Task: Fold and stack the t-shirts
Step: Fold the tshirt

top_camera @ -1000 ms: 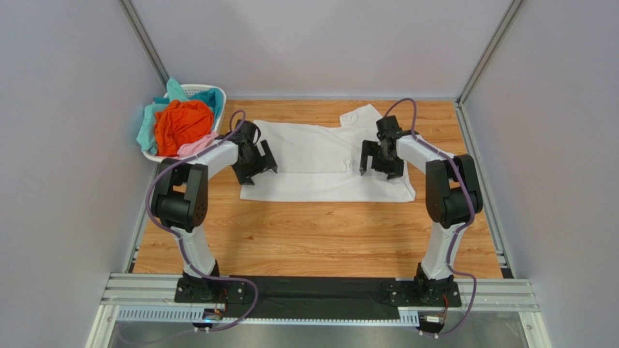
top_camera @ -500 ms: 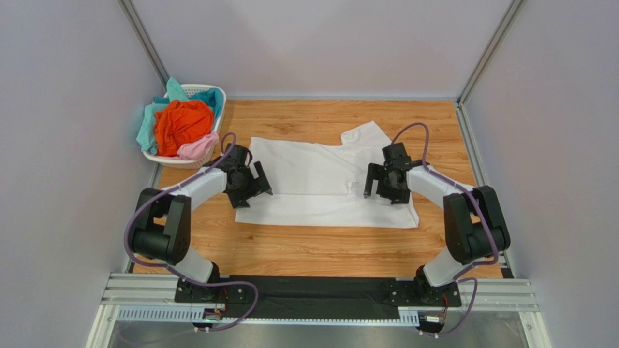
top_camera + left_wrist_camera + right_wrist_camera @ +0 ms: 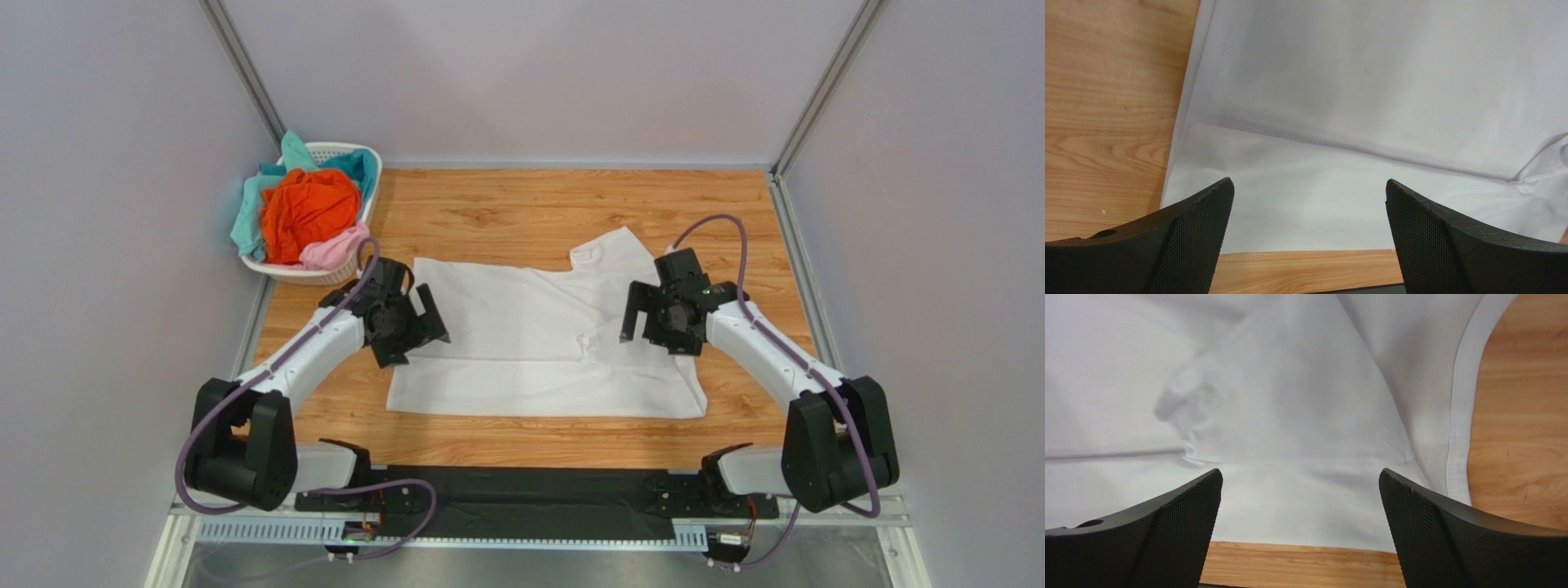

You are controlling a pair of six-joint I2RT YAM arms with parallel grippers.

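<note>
A white t-shirt (image 3: 540, 349) lies spread on the wooden table, with a fold line across it and its collar end to the right. My left gripper (image 3: 415, 331) hovers open over the shirt's left edge, and nothing is between its fingers (image 3: 1198, 233). The left wrist view shows the white cloth (image 3: 1364, 92) below the gripper (image 3: 1309, 202). My right gripper (image 3: 654, 331) hovers open over the shirt's right part near a sleeve hem (image 3: 1459, 404). The right wrist view shows white cloth (image 3: 1290, 404) under the empty gripper (image 3: 1300, 490). Orange (image 3: 307, 208), teal (image 3: 252, 214) and pale pink (image 3: 334, 249) t-shirts are heaped in the basket.
A white lattice basket (image 3: 363, 161) stands at the far left corner of the table. Grey walls and metal frame posts close in the table on three sides. Bare wood (image 3: 540, 214) lies beyond the shirt, and a strip lies before it.
Both arms have drawn back toward the near edge, and the white t-shirt has slid nearer with them. The basket has not moved.
</note>
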